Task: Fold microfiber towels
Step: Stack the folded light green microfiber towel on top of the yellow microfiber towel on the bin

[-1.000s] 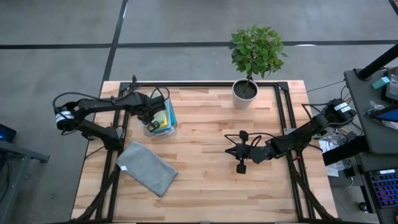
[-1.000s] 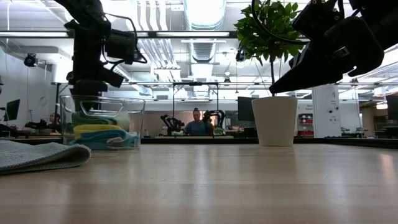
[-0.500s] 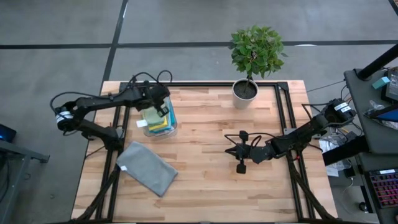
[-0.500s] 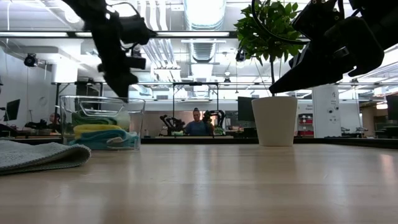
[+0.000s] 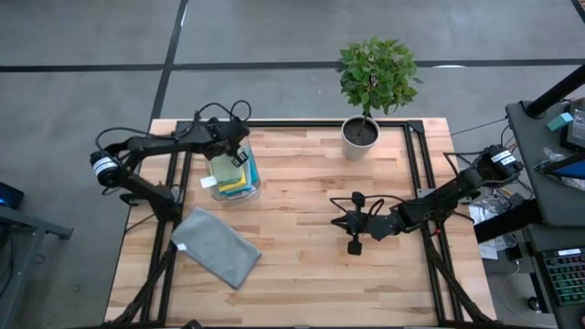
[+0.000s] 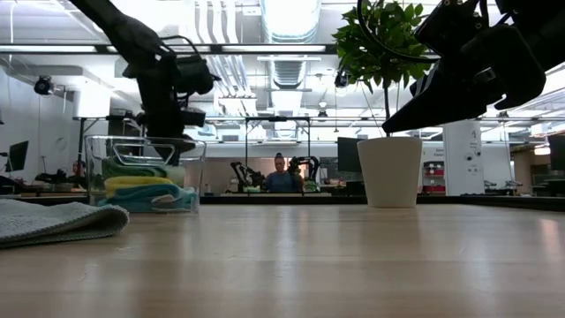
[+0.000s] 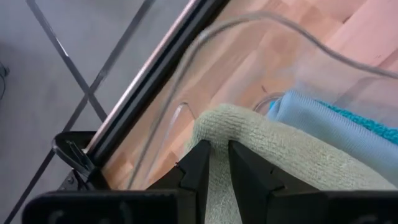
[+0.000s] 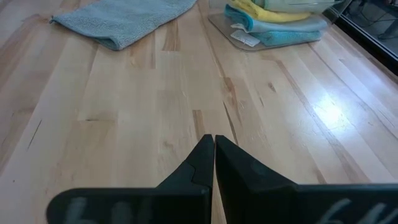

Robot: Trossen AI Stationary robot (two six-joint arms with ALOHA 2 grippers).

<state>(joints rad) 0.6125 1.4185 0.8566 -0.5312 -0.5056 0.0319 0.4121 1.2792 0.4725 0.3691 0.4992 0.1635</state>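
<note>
A clear plastic bin (image 5: 251,187) at the table's far left holds a stack of towels: olive green (image 7: 292,155) on top, then yellow, light blue (image 7: 329,118) and teal. My left gripper (image 5: 234,157) reaches slanting down into the bin, shut on the olive green towel. A grey towel (image 5: 217,247) lies folded flat on the table near the left front. My right gripper (image 5: 354,245) hangs shut over the table's middle right, touching nothing. My left gripper pinches the olive green towel's rounded folded edge (image 7: 217,124) between its two fingers (image 7: 198,163), close to the bin's wall. The fingers come slanting down from above, across that edge. The rest of the towel lies on the other towels inside the bin.
A potted plant (image 5: 363,128) in a white pot stands at the table's far edge, right of the middle. Black frame rails (image 5: 416,174) run along the table's sides. Bare wood (image 5: 302,210) lies between the bin and my right gripper.
My left gripper has moved toward the table's far edge over the bin, tipped from pointing steeply down to a shallower slant, and stayed at about the same height.
</note>
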